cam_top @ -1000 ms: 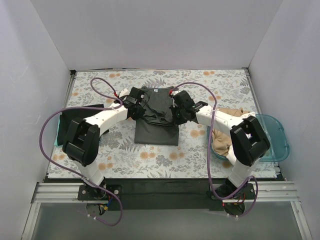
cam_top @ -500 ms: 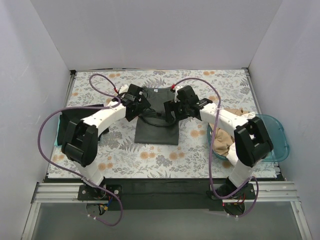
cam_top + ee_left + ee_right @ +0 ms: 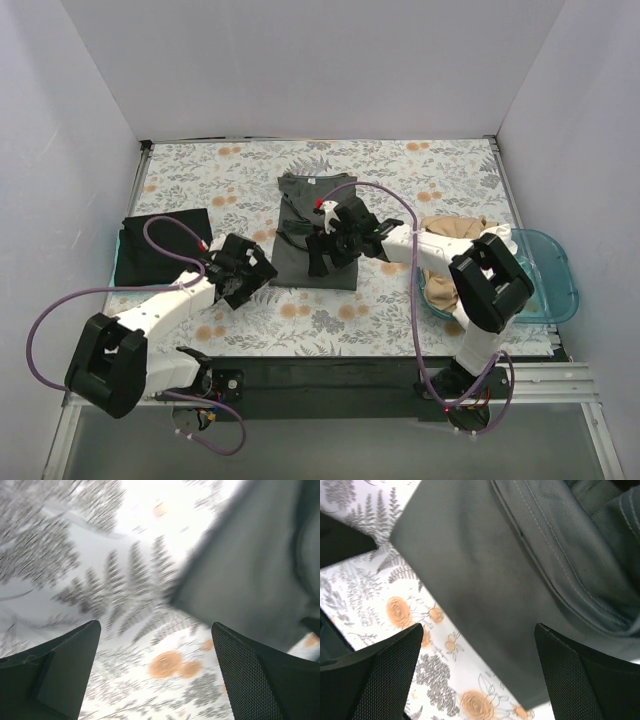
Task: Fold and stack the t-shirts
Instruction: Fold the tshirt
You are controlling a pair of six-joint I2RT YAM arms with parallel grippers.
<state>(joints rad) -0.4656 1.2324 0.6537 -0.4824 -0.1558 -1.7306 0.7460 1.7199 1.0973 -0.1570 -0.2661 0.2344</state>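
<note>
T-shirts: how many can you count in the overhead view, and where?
4: dark grey shirt mid-table, black shirt folded at left, tan and white shirts in the tub at right. Others may be hidden.

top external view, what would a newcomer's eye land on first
The dark grey t-shirt lies partly folded mid-table on the floral covering, the right gripper open above it and the left gripper open beside its near-left corner. Next come the folded black t-shirt at the left edge and the tan t-shirt heaped in the teal tub at the right.
</note>
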